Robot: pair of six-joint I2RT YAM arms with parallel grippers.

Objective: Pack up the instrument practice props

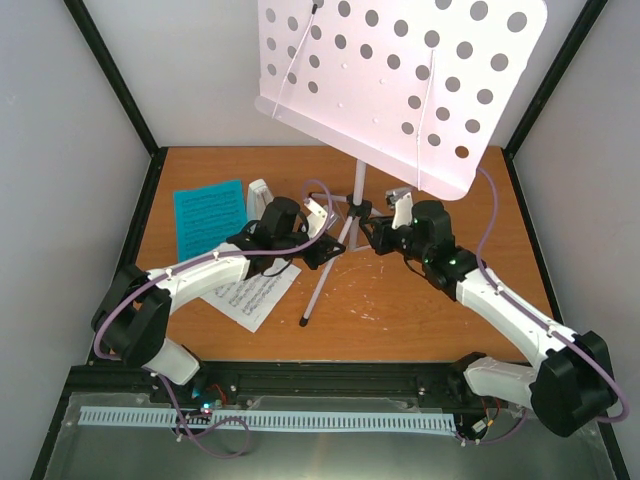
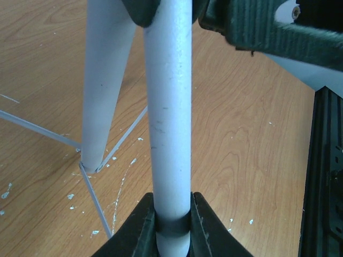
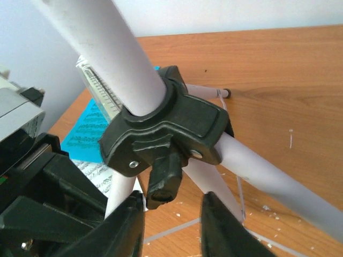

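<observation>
The lilac music stand (image 1: 400,80) stands at mid-table, its perforated tray high over the tripod. My left gripper (image 1: 327,250) (image 2: 172,225) is shut on one tripod leg (image 2: 170,123), with both fingers pressed against the tube. My right gripper (image 1: 378,236) (image 3: 171,225) is open, and the black knob (image 3: 163,182) of the tripod hub (image 3: 171,123) hangs between its fingers with a gap on the right side. The white metronome (image 1: 260,198) (image 3: 99,85) stands behind the left arm. A blue sheet-music page (image 1: 210,218) (image 3: 86,136) and a white one (image 1: 250,295) lie at the left.
The wooden table (image 1: 400,310) is walled on three sides by pale panels with black frame posts. Thin brace rods (image 2: 37,131) run low between the tripod legs. The tripod's centre post stands just left of the held leg. The left arm lies partly over the white page.
</observation>
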